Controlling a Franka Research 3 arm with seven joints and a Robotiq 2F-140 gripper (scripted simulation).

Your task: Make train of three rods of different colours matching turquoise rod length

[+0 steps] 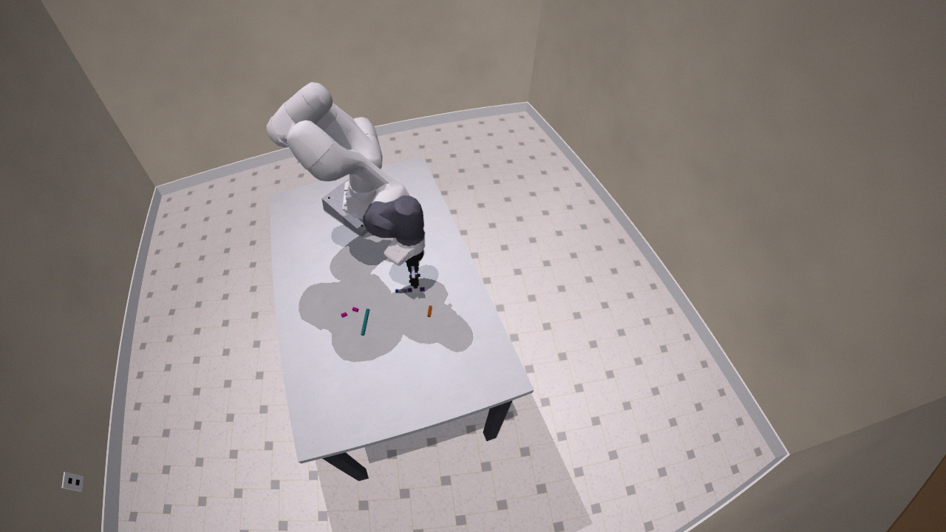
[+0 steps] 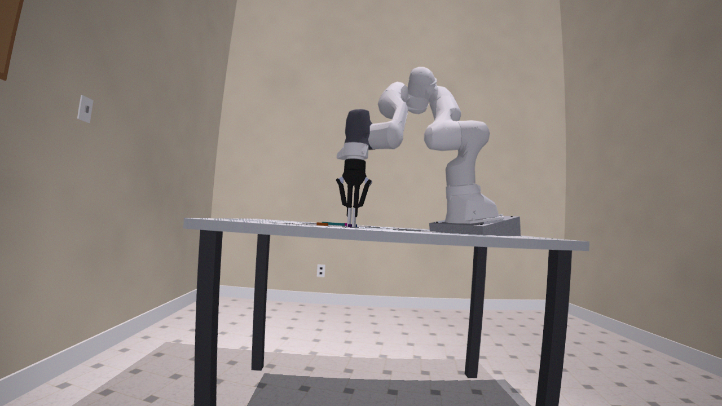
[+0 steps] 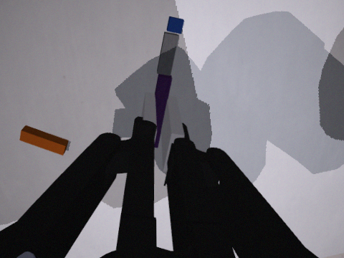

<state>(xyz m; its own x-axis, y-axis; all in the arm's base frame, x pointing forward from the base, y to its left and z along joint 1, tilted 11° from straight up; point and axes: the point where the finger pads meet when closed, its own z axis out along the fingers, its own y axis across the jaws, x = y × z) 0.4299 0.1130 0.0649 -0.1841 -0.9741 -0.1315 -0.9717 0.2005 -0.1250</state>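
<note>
Wrist view: the pincer [image 1: 414, 285] [image 2: 352, 225] [image 3: 158, 110] is nearly closed, its pale tips pinching the purple rod [image 1: 422, 289] [image 2: 349, 225] [image 3: 164, 86], low over the counter [image 1: 409, 397] [image 2: 404, 235]. That rod's end sits at or just beside the grey rod [image 1: 403, 291] [image 3: 168, 54]; contact is unclear. The blue rod [image 1: 397, 291] [image 3: 175, 25] lies past the grey one's other end, across a sliver. Best now: square the purple to the grey's axis, nudge gently lengthwise, check both joints, then release straight up. All are plain, matt, square-edged bars, the blue nearly a cube.
</note>
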